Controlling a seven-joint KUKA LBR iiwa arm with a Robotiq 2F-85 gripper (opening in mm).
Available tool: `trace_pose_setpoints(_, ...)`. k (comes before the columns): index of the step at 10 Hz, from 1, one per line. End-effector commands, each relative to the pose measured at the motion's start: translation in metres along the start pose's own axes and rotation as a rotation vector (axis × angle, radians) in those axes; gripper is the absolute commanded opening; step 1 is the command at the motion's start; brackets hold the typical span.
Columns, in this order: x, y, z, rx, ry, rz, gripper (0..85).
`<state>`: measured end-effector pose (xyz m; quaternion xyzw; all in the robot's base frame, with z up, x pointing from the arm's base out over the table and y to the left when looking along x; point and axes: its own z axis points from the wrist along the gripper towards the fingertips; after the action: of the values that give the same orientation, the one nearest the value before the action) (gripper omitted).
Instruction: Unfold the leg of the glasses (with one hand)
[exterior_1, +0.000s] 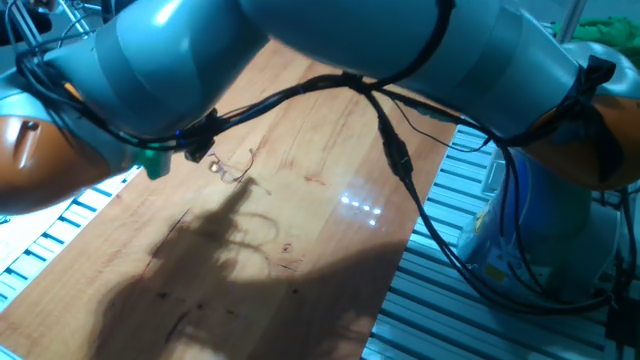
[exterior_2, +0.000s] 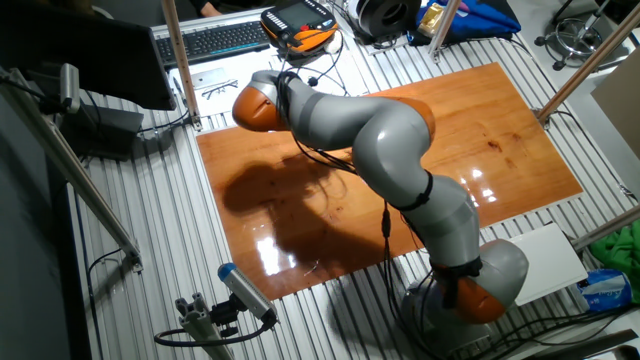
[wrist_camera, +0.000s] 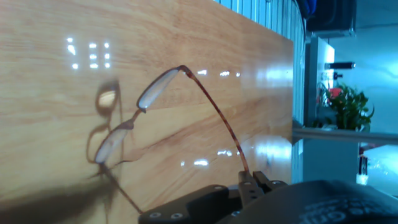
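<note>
- hand (wrist_camera: 254, 182) pinched on tip of 1 leg of glasses (wrist_camera: 140, 109), leg swung out
- lenses hang just above wooden tabletop (wrist_camera: 56, 112), shadow under frame

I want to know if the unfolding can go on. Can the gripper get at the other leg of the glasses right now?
Probably not yet. The gripper looks shut on one leg of the glasses, which hang above the wooden table. The other leg lies on the far side of the frame, and there is no second gripper.
</note>
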<state>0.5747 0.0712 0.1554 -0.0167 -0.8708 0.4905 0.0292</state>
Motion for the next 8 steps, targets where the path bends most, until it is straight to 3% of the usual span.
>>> trace_pose_setpoints(1, 0.002, 0.005, -0.003, 0.003, 0.005, 0.008, 0.0)
trace_pose_setpoints(4, 0.005, 0.008, -0.006, 0.002, 0.006, 0.021, 0.0)
trace_pose_setpoints(5, 0.006, 0.009, -0.007, 0.007, 0.003, 0.029, 17.0)
trace_pose_setpoints(8, 0.008, 0.014, -0.013, 0.034, 0.002, 0.047, 17.0)
